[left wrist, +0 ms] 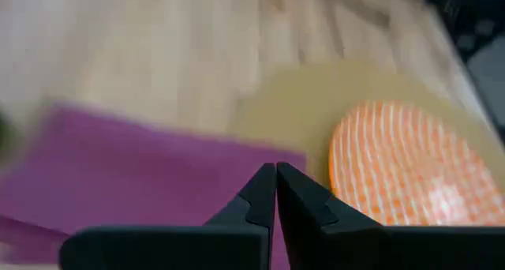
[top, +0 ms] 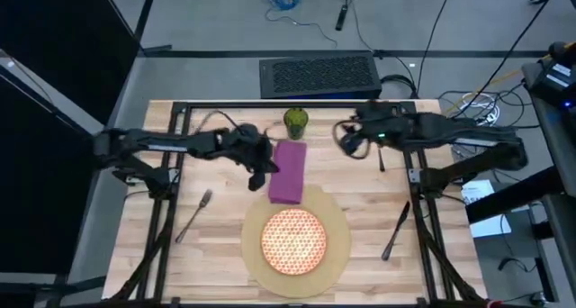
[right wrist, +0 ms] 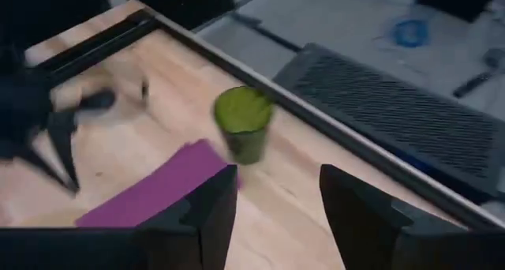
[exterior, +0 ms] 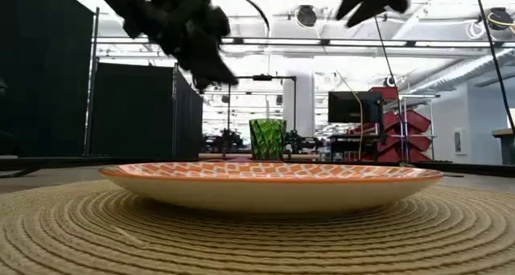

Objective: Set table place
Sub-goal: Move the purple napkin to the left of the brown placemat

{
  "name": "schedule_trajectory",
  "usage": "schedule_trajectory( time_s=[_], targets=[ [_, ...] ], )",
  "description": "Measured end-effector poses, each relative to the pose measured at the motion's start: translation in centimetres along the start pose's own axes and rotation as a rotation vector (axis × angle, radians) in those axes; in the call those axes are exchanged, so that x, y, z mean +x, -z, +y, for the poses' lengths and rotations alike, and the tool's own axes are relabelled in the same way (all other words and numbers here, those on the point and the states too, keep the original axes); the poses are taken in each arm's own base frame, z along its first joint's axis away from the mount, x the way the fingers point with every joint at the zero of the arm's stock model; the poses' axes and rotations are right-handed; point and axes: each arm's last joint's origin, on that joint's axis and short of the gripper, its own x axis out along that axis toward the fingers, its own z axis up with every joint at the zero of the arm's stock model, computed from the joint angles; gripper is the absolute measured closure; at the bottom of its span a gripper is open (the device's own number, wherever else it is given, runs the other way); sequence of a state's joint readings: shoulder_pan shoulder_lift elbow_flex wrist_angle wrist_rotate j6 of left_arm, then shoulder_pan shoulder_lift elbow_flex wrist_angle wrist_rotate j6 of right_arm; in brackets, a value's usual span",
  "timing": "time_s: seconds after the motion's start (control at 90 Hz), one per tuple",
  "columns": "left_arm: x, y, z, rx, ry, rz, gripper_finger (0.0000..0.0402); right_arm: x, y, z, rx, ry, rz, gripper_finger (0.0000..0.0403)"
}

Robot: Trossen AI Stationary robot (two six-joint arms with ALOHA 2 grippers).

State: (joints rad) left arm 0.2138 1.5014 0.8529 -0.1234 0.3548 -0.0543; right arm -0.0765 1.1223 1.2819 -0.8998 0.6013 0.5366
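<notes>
A purple napkin (top: 288, 170) lies flat on the table (top: 216, 254), its near end over the far rim of the round tan mat (top: 335, 254). The orange-and-white plate (top: 293, 240) sits on the mat. The green cup (top: 295, 121) stands upright just beyond the napkin. My left gripper (top: 262, 169) hangs shut at the napkin's left edge, raised above the table in the low view (exterior: 216, 72), and holds nothing; its wrist view shows the napkin (left wrist: 134, 175) below. My right gripper (top: 346, 142) is open in the air right of the cup (right wrist: 243, 121), with nothing between its fingers.
A fork (top: 193, 214) lies on the bare wood left of the mat and a knife (top: 396, 229) lies right of it. A black box (top: 317, 76) stands past the table's far edge. Black rails (top: 167, 209) run under both arms.
</notes>
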Motion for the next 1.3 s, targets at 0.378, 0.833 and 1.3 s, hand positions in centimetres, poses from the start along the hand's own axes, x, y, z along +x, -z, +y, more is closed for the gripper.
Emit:
schedule_trajectory(
  time_s=[0.378,0.833,1.3],
  targets=[
    [-0.7,0.7,5.9,-0.562,-0.124,-0.018,0.0402,-1.1,0.9,-1.3,-0.11,0.03,0.071,0.0236],
    [0.5,3.5,8.2,-0.807,-0.065,0.168,0.0353,-4.2,1.4,-3.3,-0.135,-0.013,0.045,0.0236],
    [2.7,6.6,7.2,-0.906,0.012,0.162,0.0242,-5.8,1.6,-4.4,-0.089,-0.053,0.003,0.0236]
  ],
)
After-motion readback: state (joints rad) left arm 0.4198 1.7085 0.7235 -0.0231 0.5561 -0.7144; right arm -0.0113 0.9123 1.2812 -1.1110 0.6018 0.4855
